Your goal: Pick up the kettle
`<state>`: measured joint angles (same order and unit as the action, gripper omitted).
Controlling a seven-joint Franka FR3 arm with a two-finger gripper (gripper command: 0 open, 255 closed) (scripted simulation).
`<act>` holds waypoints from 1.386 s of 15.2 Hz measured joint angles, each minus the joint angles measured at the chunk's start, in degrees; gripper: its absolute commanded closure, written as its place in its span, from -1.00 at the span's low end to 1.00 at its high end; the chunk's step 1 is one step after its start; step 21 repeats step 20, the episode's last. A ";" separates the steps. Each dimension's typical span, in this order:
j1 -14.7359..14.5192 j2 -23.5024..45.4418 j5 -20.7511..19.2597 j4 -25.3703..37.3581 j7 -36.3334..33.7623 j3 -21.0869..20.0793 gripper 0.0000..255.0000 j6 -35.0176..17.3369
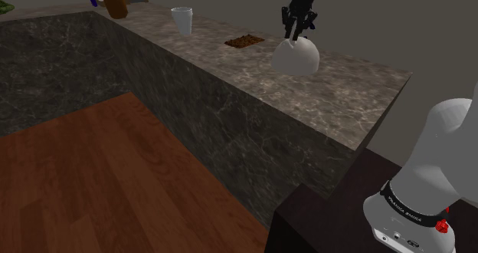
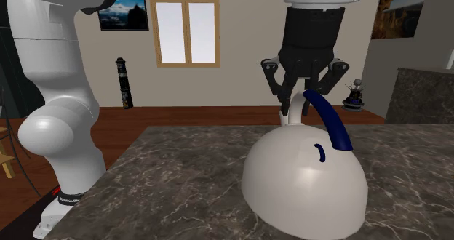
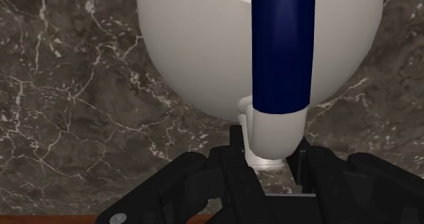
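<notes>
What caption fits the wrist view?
Black gripper clasping the handle end of the white kettle, dark veined counter behind.

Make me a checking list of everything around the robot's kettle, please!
Surface: dark veined stone counter.
Job's things: round white kettle with a dark blue handle; cannot tell whether it has left the counter.
Clutter: white cup and a brown square patch further along the counter; a brown thing at the far corner, too cut off to name.
Grippers: black gripper above the kettle, fingers clasping the white end of the handle.
Cables: nothing seen.
Surroundings: wooden floor, a window and a framed picture on the wall.
</notes>
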<state>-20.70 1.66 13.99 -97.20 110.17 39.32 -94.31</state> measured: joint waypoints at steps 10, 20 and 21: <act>0.30 0.87 0.43 4.44 -0.45 0.21 1.00 3.84; 1.38 3.15 1.94 14.18 -0.91 0.85 1.00 11.95; 1.38 3.15 1.94 14.18 -0.91 0.85 1.00 11.95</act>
